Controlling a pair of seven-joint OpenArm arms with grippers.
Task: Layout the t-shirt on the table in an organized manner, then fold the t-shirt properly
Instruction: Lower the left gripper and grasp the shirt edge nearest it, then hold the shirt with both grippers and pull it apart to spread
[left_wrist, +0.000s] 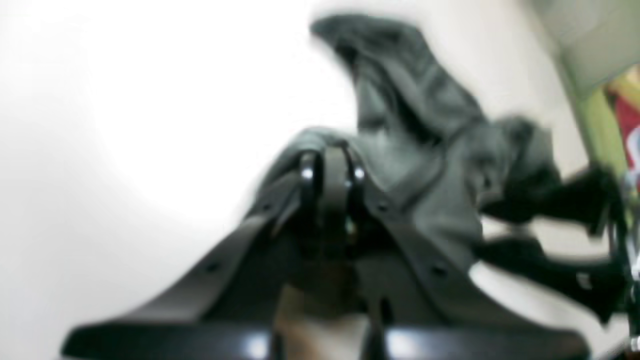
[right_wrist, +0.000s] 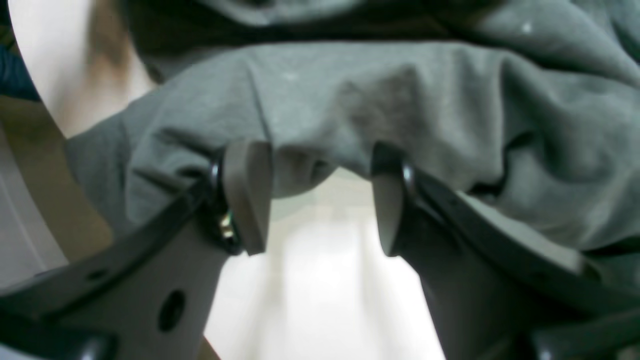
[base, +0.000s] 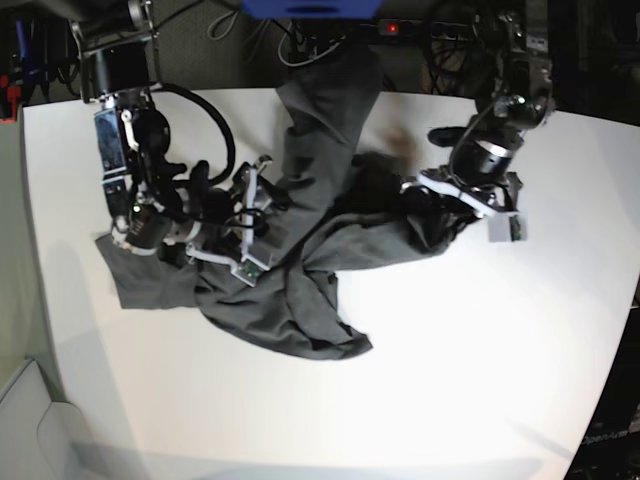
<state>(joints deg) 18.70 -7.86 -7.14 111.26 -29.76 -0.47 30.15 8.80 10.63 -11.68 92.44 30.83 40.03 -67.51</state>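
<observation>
Looking down the left wrist view, which is badly blurred, the left gripper has its two dark fingers pressed together with no gap between the tips, and a fold of the t-shirt is bunched right at and around them, so it appears pinched on the cloth. Beyond it the dark grey fabric rises in a wrinkled ridge toward the top of the frame, with the table bright and bare to the left, and a second black arm reaching in at the right edge. In the right wrist view, the right gripper stands with its jaws well apart; the pale pads frame a clear gap through which the white table shows, and nothing sits between them. A hanging fold of the t-shirt drapes just above and behind the fingertips, touching or nearly touching their upper ends. From the base view, the t-shirt lies crumpled and spread unevenly across the middle of the table, one part stretching toward the far edge. The right gripper sits over the cloth on the view's left, and the left gripper holds the fabric up off the table on the view's right.
</observation>
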